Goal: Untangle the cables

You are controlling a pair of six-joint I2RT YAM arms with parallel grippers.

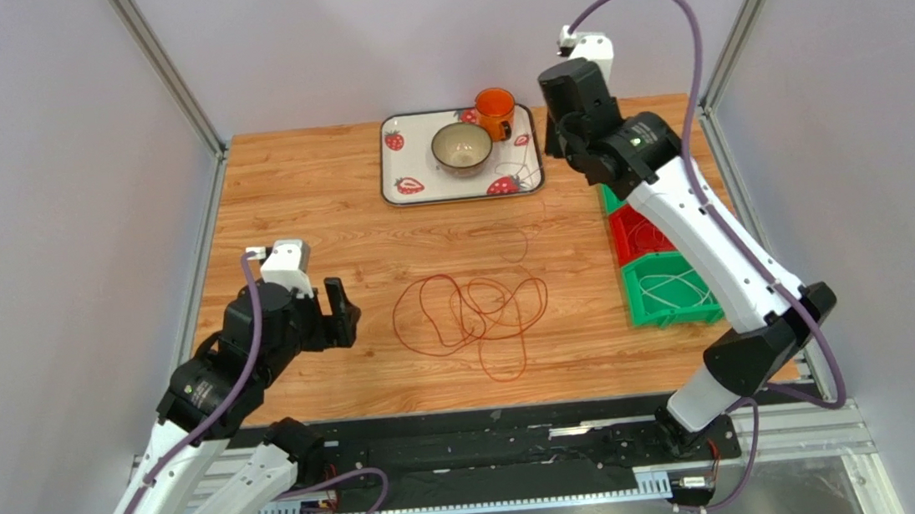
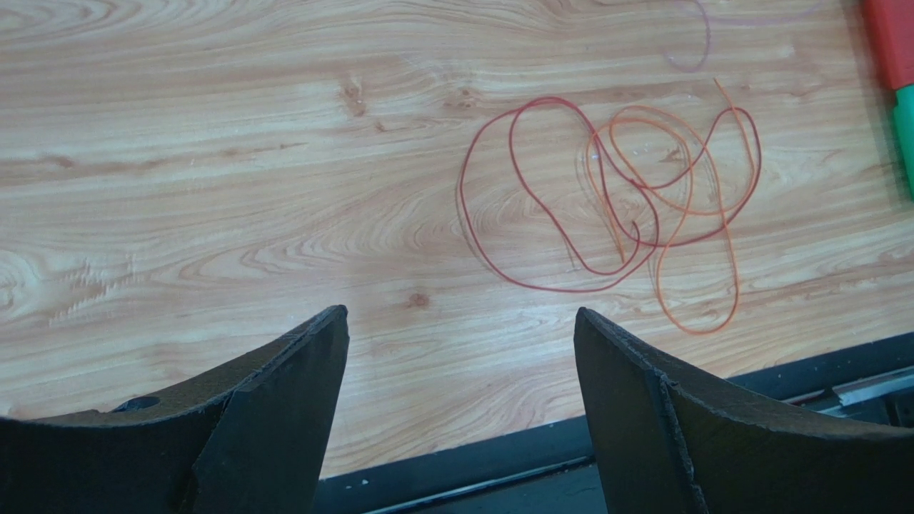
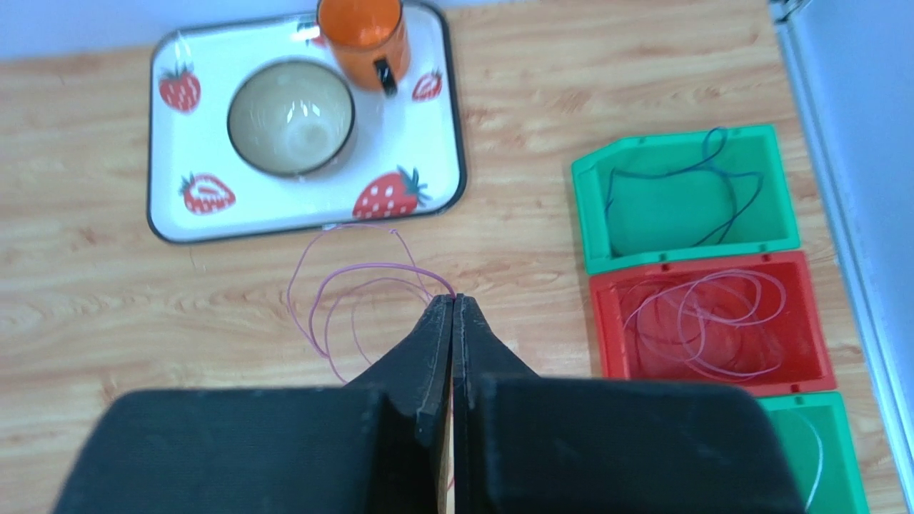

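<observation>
Working over a wooden table [image 1: 295, 222], biggest things first. Skipping the strawberry tray [image 1: 416, 160] at the far edge with its bowl [image 1: 462, 146] and orange mug [image 1: 494, 111]: not part of the job, best steered clear of. Noting three bins [image 1: 637, 303] along the right side, green, red, green, each with thin cable inside.

Finding the main cables [image 1: 472, 319] mid-table toward the near edge: a loose red and orange knot of overlapping loops, well apart from the bins. Finding a single pink cable [image 3: 376, 266] off on its own between tray and knot, loops running up into the tips of the right gripper [image 3: 452, 300]. Reading those jaws as pressed together and apparently pinching that strand, high over the table.

Step in hand, as a guess: carry the pink strand to the red bin [image 3: 603, 332], likely the match given pink loops there.
- Lift the trailing loops clear of the wood.
- Travel slowly.
- Release only low over the bin.

Seeing the left gripper [image 2: 461, 313] spread wide, nothing between the jaws, hovering just left of the knot. For the next grab:
- Choose an outer red loop at a spot free of orange.
- Pinch one strand only.
- Pull outward to slide it free rather than cinch the knot.
- Watch for dragging the whole bundle.
</observation>
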